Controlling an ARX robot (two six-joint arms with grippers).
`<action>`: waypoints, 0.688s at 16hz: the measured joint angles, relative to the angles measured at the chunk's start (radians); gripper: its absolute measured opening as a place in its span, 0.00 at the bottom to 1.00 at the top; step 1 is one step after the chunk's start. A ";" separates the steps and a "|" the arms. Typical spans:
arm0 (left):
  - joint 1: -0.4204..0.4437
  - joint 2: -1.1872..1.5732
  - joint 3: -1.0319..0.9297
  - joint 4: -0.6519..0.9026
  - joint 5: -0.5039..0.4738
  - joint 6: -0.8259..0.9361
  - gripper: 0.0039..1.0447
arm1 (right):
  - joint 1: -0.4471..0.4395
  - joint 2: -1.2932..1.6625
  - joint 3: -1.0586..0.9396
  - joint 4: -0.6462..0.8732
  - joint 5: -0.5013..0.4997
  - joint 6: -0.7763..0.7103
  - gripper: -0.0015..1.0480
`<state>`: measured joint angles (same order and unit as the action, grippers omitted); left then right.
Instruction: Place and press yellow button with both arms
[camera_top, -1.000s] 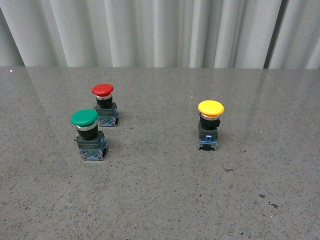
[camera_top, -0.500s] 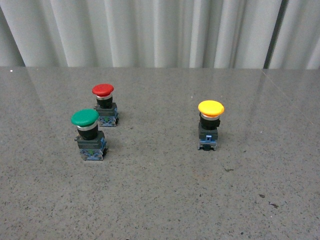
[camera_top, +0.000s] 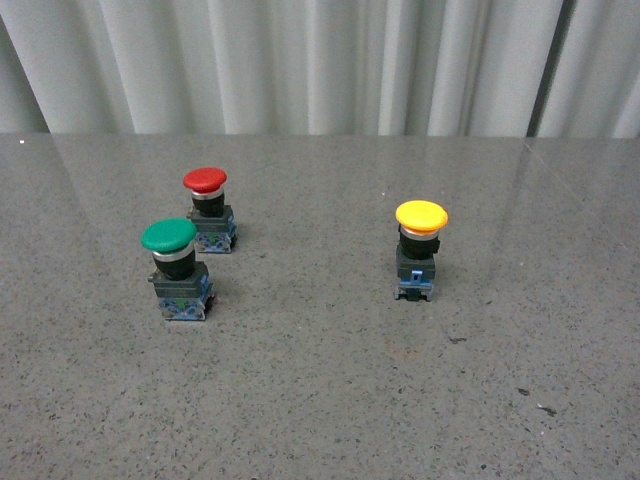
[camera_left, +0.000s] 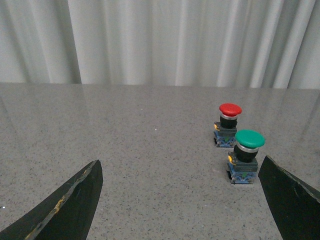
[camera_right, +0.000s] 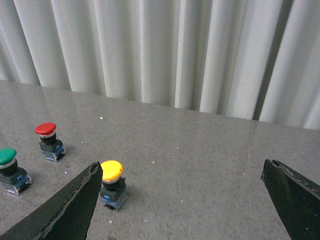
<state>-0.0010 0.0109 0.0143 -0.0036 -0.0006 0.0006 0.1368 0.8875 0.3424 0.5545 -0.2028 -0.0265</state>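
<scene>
The yellow button stands upright on the grey stone table, right of centre in the front view, with no arm near it there. In the right wrist view the yellow button sits just beside one black finger of my open right gripper, untouched. My left gripper is open too, with bare table between its fingers. Neither arm shows in the front view.
A green-capped button and a red-capped button stand close together at the left. In the left wrist view the green-capped button stands near one finger, the red-capped button behind it. A white pleated curtain hangs behind the table.
</scene>
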 joint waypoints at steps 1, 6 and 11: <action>0.000 0.000 0.000 0.000 0.000 0.000 0.94 | 0.034 0.121 0.080 0.040 0.002 -0.004 0.94; 0.000 0.000 0.000 0.000 0.000 0.000 0.94 | 0.141 0.583 0.429 -0.060 0.013 -0.009 0.94; 0.000 0.000 0.000 0.000 0.000 0.000 0.94 | 0.219 0.689 0.535 -0.192 0.034 -0.037 0.75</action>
<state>-0.0010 0.0109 0.0143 -0.0036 -0.0006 0.0006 0.3553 1.5764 0.8776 0.3630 -0.1692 -0.0631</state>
